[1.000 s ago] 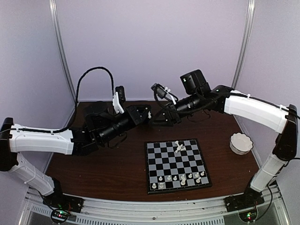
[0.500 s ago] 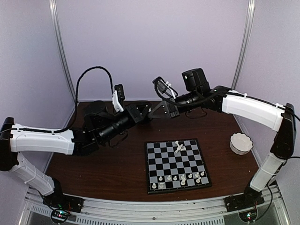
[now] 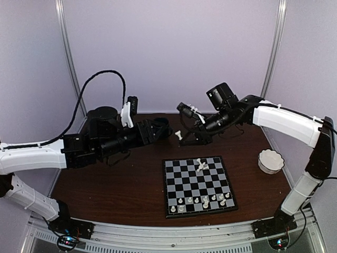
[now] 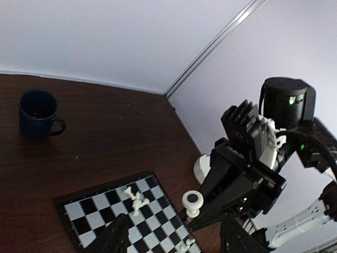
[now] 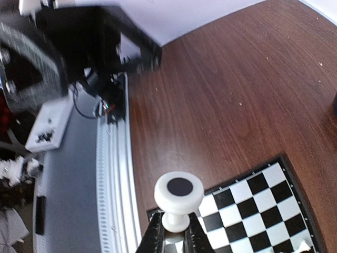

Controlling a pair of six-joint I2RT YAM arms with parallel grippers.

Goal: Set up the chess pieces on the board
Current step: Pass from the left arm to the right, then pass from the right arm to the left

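My right gripper (image 3: pixel 185 138) hangs above the table behind the board (image 3: pixel 181 176), shut on the stem of a white chess piece (image 3: pixel 179 135) whose round base points away from the fingers (image 5: pixel 179 196). My left gripper (image 3: pixel 166 126) stands open a little to the left of that piece, apart from it, with nothing between its fingers (image 4: pixel 117 238). In the left wrist view the held piece (image 4: pixel 192 203) sits between and beyond those fingers. Several white pieces (image 3: pixel 204 200) stand along the board's near rows. A few more (image 3: pixel 200 166) lie toppled near its far edge.
A white scalloped bowl (image 3: pixel 270 161) sits to the right of the board. A dark blue mug (image 4: pixel 38 112) stands at the back of the brown table. The metal rail (image 5: pixel 113 174) runs along the table's near edge.
The left gripper opened, let go of the piece and drew back to the left. The right gripper, shut on the piece, carried it slightly down and right.
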